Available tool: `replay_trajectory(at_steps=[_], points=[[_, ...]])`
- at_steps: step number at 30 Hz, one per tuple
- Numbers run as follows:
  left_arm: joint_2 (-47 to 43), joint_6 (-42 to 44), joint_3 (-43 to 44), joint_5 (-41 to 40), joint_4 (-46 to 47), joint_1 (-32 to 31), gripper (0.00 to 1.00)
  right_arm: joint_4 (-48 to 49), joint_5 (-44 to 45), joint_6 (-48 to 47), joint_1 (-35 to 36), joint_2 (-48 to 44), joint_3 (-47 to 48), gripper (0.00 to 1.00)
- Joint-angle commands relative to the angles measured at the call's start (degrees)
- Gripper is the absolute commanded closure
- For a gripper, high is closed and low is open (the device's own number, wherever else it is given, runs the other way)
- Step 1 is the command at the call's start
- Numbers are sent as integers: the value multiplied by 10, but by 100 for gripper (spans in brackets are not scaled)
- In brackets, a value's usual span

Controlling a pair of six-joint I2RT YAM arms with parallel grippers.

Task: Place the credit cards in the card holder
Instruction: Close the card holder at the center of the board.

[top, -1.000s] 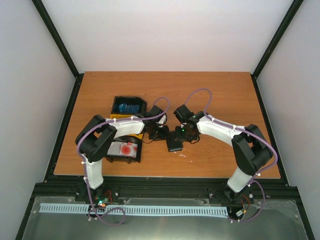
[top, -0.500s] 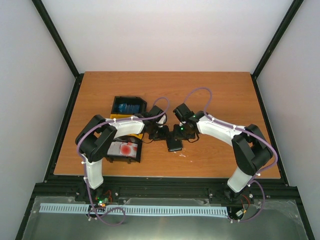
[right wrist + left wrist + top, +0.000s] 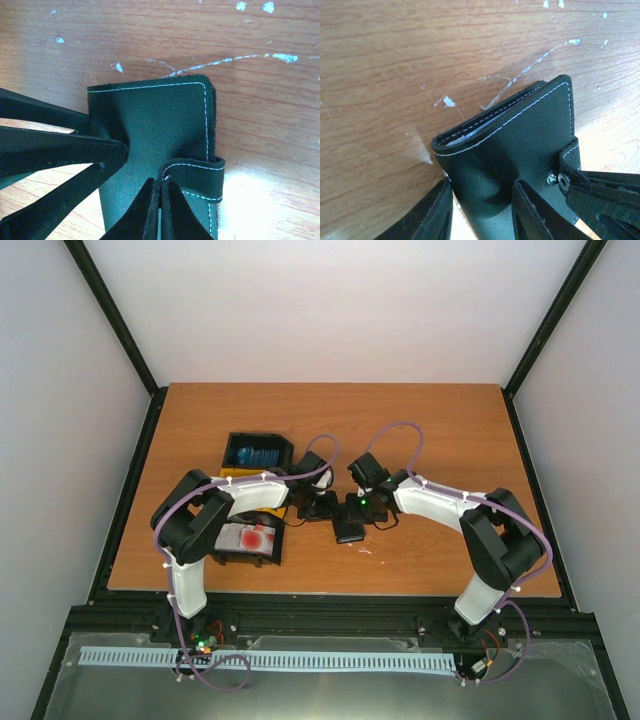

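The black card holder lies on the table between both grippers. In the left wrist view my left gripper is part open around the card holder at its folded edge, one finger on each side. A pale sliver shows between its covers. In the right wrist view my right gripper is shut on the holder's snap tab, pinching it above the cover. White credit cards with red blotches lie in a bin at the left. Blue cards lie in the bin behind it.
Two black and yellow bins stand left of the grippers, close to the left arm. The wooden table has black rails along its edges and white walls around it. Scratches mark the wood near the holder.
The right wrist has shifted a little toward the holder and lower. The holder and the left gripper have stayed in place.
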Motion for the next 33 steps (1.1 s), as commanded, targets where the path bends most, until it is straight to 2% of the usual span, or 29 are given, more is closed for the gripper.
replay_trajectory(at_steps=[1,10,19,25,33], points=[[22,6,-18,-4,-14,-2,66,7,-6,-11,4,13,1,97],[20,5,-20,-2,-12,-2,66,-26,-12,-33,4,24,16,97],[18,6,-19,2,-12,-2,66,-18,-24,-26,1,34,31,97],[7,-3,-33,6,3,-2,66,11,-76,-30,-19,28,-4,97],[1,0,-34,15,7,-2,66,-19,-156,-85,-54,38,5,97]])
